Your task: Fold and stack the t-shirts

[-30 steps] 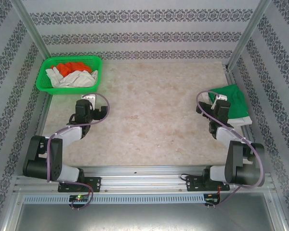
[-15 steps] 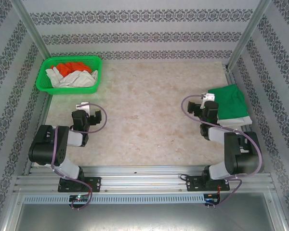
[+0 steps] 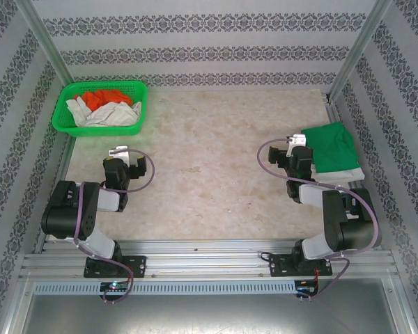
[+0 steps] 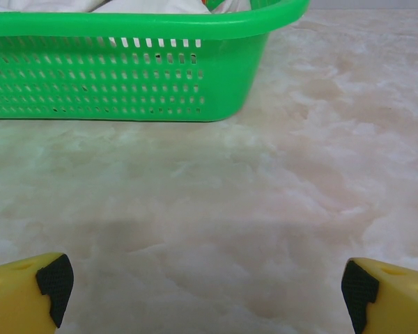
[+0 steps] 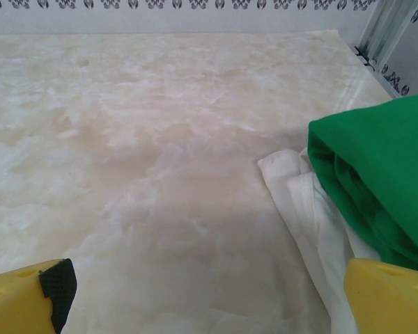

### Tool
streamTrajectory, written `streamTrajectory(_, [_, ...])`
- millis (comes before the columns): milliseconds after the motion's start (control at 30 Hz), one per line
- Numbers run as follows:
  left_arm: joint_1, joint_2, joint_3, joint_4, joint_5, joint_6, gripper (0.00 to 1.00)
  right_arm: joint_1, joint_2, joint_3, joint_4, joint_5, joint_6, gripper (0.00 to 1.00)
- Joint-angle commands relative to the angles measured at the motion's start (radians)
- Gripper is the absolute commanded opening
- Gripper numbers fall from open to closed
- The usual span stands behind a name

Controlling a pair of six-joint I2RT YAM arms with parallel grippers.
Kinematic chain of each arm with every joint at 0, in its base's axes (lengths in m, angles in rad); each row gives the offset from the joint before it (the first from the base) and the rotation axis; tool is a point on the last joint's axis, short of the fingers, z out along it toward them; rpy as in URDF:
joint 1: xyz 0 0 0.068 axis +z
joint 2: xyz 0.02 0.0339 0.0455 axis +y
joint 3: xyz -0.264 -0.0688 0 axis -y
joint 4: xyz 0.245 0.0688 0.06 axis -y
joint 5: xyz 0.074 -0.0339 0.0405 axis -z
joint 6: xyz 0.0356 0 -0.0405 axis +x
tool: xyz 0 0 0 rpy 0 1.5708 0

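Over the last second both hands have shifted left, the left one also drawing back a little, and in the last half-second they have barely moved. The left hand (image 3: 120, 150) has drawn away from the green basket (image 3: 143, 104) and now hangs over the bare surface (image 3: 216, 167), with the basket off at its 12 o'clock, near but apart. Its fingers are spread wide and hold nothing. The right hand (image 3: 292, 142) has backed off the dark green t-shirt (image 3: 331, 145), which it had been reaching over. It is likewise released and empty, and sits just beside the cloth, which lies at its 2 o'clock.

The dark green t-shirt lies folded at about 3 o'clock on the surface. It rests on a folded off-white t-shirt (image 3: 350, 175), whose edge shows along the near side and, in the right wrist view, peeks out to the left of the green fold. So the stack looks set down and let go.

In the basket, at about 10 o'clock, the orange t-shirt (image 3: 103, 96) and crumpled off-white cloth (image 3: 101, 113) lie unfolded. The task therefore seems partly done. The likely next step is a reach into the basket, and the left hand stands closest to it.
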Motion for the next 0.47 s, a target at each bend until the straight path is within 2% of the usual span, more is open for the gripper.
streamTrajectory(0, [0.003,-0.007,0.014,0.031,0.011,0.002,1.0,-0.018,0.01,-0.05,0.102,-0.042,-0.011,0.98])
streamTrajectory(67, [0.004,-0.007,0.016,0.026,0.018,0.005,1.0,-0.021,0.064,-0.101,0.271,-0.076,-0.02,0.98])
streamTrajectory(167, [0.004,-0.007,0.017,0.025,0.018,0.005,1.0,-0.021,0.03,-0.078,0.169,-0.068,-0.022,0.98])
streamTrajectory(233, [0.004,-0.007,0.017,0.024,0.018,0.005,1.0,-0.02,0.048,-0.09,0.232,-0.067,-0.019,0.98])
streamTrajectory(300, [0.004,-0.007,0.019,0.02,0.018,0.004,1.0,-0.021,0.031,-0.08,0.181,-0.069,-0.023,0.98])
streamTrajectory(433, [0.004,-0.007,0.016,0.026,0.021,0.006,1.0,-0.019,0.031,-0.088,0.198,-0.062,-0.025,0.98])
